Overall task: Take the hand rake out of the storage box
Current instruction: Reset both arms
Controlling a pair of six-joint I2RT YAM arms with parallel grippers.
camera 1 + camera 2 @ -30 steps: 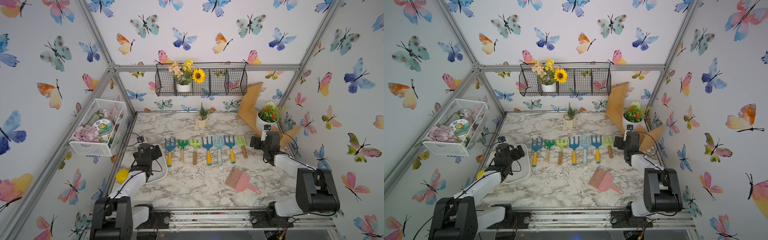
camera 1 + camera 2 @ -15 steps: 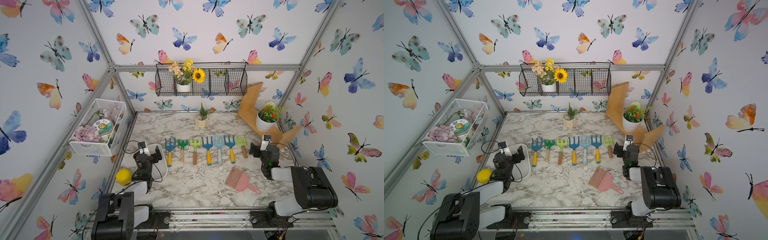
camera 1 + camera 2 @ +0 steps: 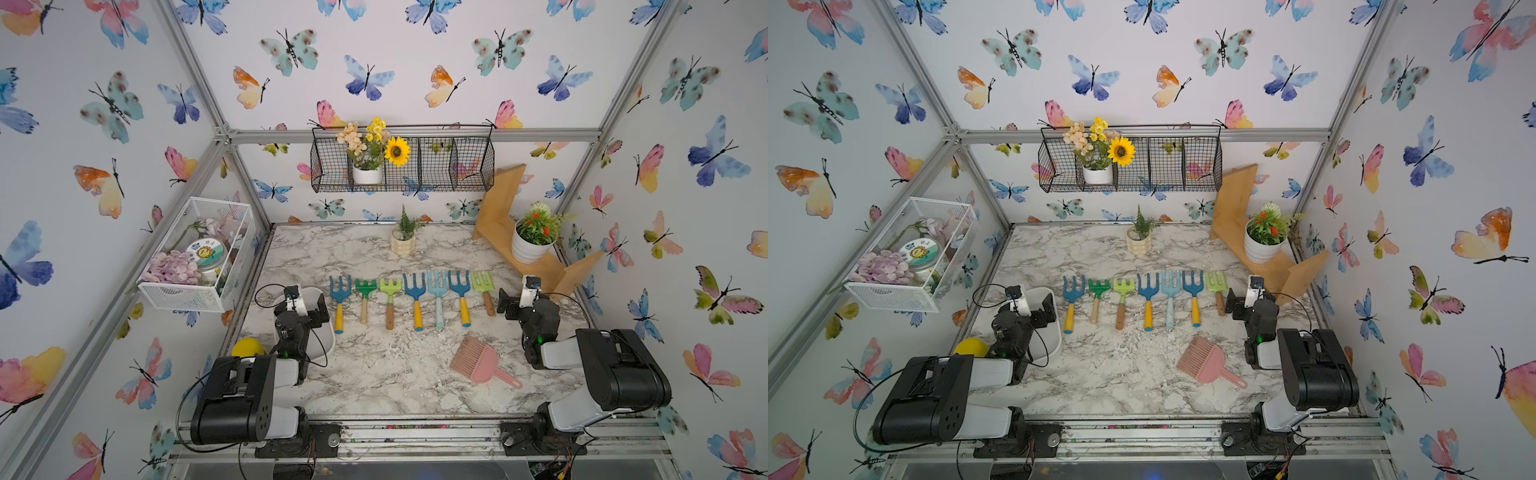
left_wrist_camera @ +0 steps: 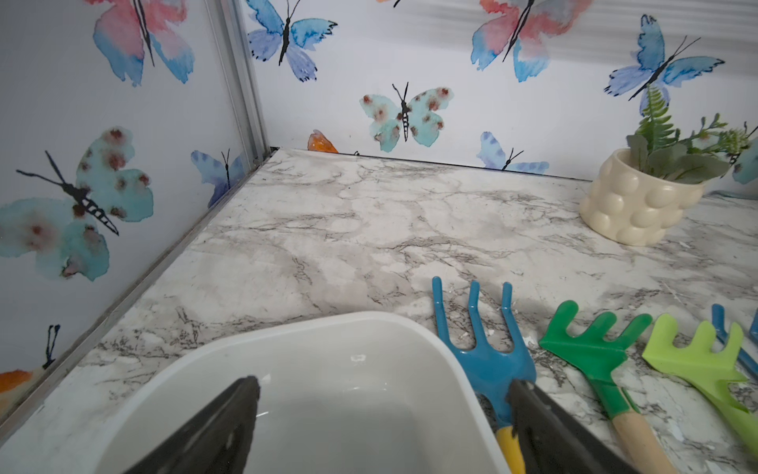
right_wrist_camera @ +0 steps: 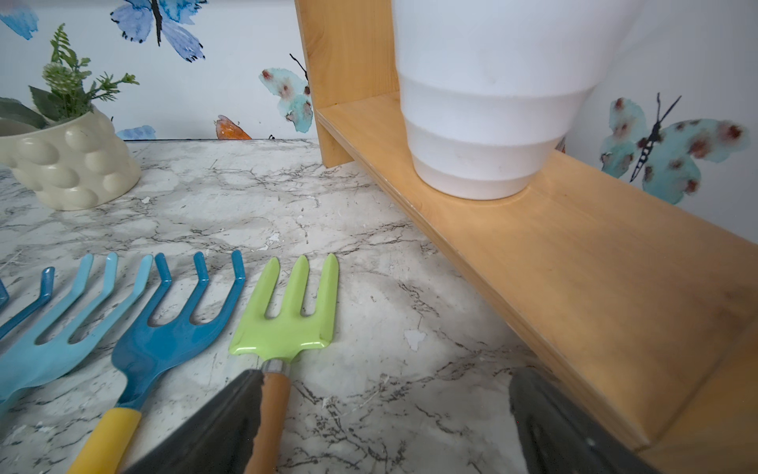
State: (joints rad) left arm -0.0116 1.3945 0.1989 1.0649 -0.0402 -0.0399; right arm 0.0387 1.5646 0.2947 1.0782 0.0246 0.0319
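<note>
The storage box (image 3: 327,337) (image 3: 1051,337) is a plain white bin at the table's left edge. What I see of its inside in the left wrist view (image 4: 361,410) holds nothing. My left gripper (image 3: 304,308) (image 4: 383,388) hangs open over its far end, one finger over the bin and the other beyond its rim. Several hand rakes lie in a row on the marble outside the bin, from a blue one (image 3: 340,293) (image 4: 488,365) beside it to a light green fork (image 3: 483,286) (image 5: 291,320). My right gripper (image 3: 513,305) (image 5: 389,377) stands open beside that fork's wooden handle, holding nothing.
A pink brush (image 3: 482,363) lies at the front right. A yellow ball (image 3: 247,347) sits by the bin. A cream plant pot (image 3: 402,243) stands at the back. A wooden shelf (image 3: 544,266) carries a white pot at the right. A white wire basket (image 3: 195,253) and a black one (image 3: 401,166) hang on the walls.
Both arms have folded back toward the front rail, and the right gripper has drawn nearer the front. Both grippers stay open. The rakes and the bin have not moved.
</note>
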